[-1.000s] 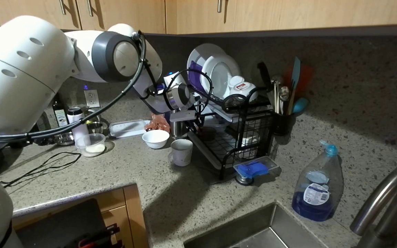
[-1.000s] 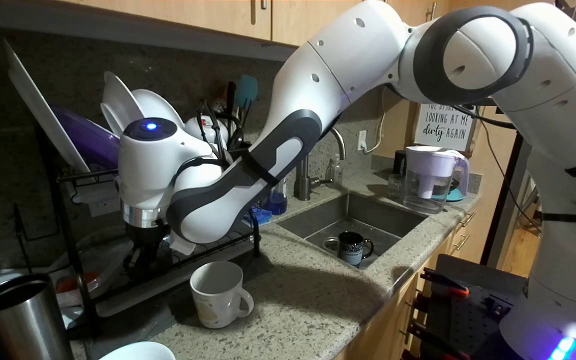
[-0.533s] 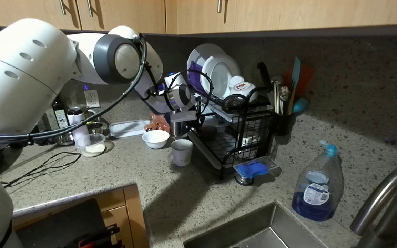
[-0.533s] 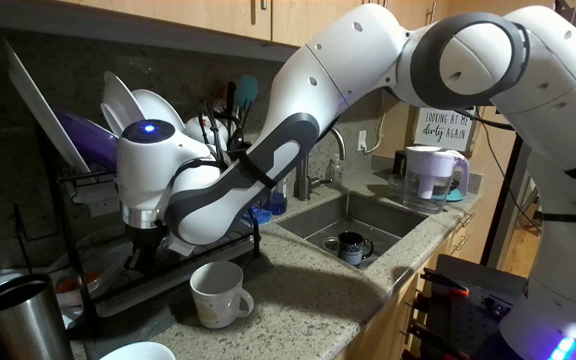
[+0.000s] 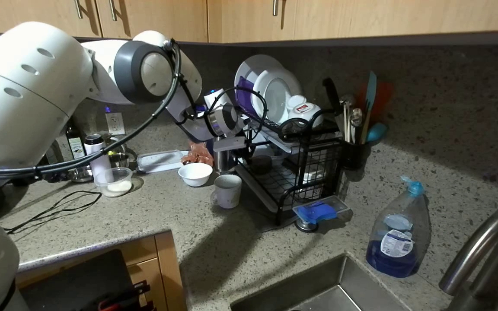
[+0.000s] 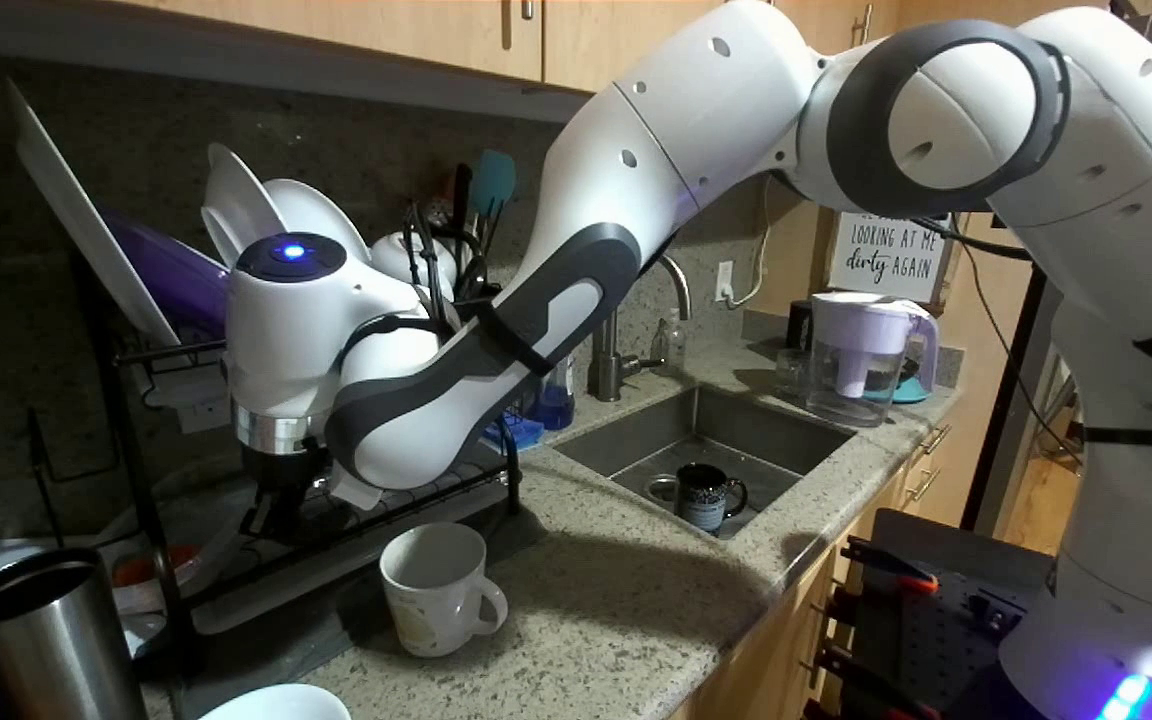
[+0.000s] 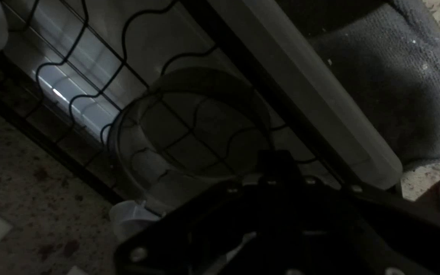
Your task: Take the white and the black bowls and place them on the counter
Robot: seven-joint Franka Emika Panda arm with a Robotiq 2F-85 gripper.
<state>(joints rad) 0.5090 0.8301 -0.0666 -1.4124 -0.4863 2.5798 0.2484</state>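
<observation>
The white bowl (image 5: 195, 174) stands upright on the counter; only its rim shows at the lower edge in an exterior view (image 6: 276, 703). A dark, see-through round bowl (image 7: 212, 118) is over the wire shelf on the rack's lower level; it also shows as a dark round shape in an exterior view (image 5: 260, 164). My gripper (image 7: 277, 156) reaches into the rack with its fingers together on the bowl's rim. It points down in an exterior view (image 6: 276, 515). The fingertips are very dark, and whether the bowl is clear of the shelf is hard to tell.
The black dish rack (image 5: 305, 172) holds plates, cups and upturned white bowls above my hand. A white mug (image 5: 227, 191) stands before it, and a steel tumbler (image 6: 46, 630) at its end. The sink (image 6: 696, 430) lies beyond. A blue sponge (image 5: 317, 211) sits by the rack.
My hand dips slightly, then rises and shifts a little left in an exterior view. The dark bowl looks slightly higher in the rack. The white bowl and mug have not moved.
</observation>
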